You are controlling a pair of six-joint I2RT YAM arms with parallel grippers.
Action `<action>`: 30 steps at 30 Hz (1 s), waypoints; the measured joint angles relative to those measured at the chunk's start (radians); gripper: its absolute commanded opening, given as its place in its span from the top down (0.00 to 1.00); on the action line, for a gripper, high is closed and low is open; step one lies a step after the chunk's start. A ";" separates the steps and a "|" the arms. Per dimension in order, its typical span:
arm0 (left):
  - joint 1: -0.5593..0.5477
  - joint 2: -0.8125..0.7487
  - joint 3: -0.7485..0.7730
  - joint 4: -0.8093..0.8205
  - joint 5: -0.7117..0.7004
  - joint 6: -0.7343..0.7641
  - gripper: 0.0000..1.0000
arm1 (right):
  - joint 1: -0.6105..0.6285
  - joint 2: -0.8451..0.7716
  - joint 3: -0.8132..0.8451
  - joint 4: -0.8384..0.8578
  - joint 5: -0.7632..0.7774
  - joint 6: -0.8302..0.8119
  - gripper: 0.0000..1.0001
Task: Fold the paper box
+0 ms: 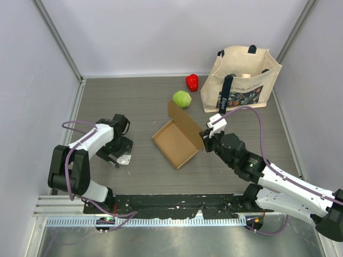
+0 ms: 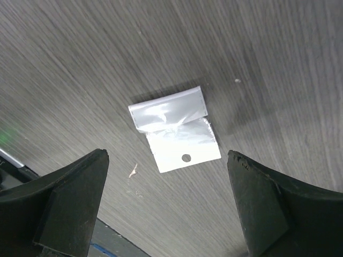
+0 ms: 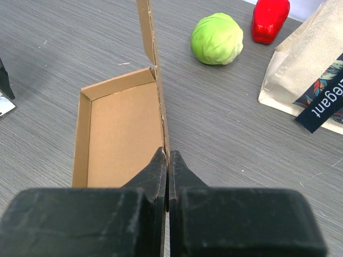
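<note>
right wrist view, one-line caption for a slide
Right pincer shut on the box edge, lid raised; cabbage, pepper and tote beyond.

What the views cut off or cover

In the right wrist view the upright flap of the paper box (image 3: 123, 134) runs off the top edge, and the right gripper (image 3: 168, 160), pinched tight on that wall, covers its near end. The tote bag (image 3: 305, 69) is cropped by the right edge, its lettering partly lost, and the red pepper (image 3: 269, 20) loses its top. From above, whatever sits inside the bag is too dim to name. The left gripper (image 2: 167, 156) has its spread fingers cut by the bottom edge, and I can't tell whether the small shiny packet (image 2: 174, 128) below holds anything.
</note>
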 measured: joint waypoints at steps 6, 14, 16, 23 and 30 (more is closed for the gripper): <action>0.049 0.002 -0.007 0.034 0.001 -0.006 0.06 | 0.000 -0.014 -0.005 0.000 -0.003 0.000 0.99; 0.061 0.018 -0.046 0.059 0.014 -0.011 0.17 | 0.000 -0.015 -0.006 0.000 -0.004 0.000 0.99; 0.061 0.020 -0.063 0.065 0.024 -0.019 0.18 | 0.000 -0.015 -0.007 0.000 -0.004 0.000 0.99; 0.063 0.015 -0.073 0.100 0.036 -0.030 0.42 | 0.000 -0.017 -0.010 0.001 -0.004 0.001 0.99; 0.063 -0.052 -0.099 0.074 0.008 -0.014 0.52 | 0.000 -0.021 -0.012 0.002 -0.004 0.001 0.99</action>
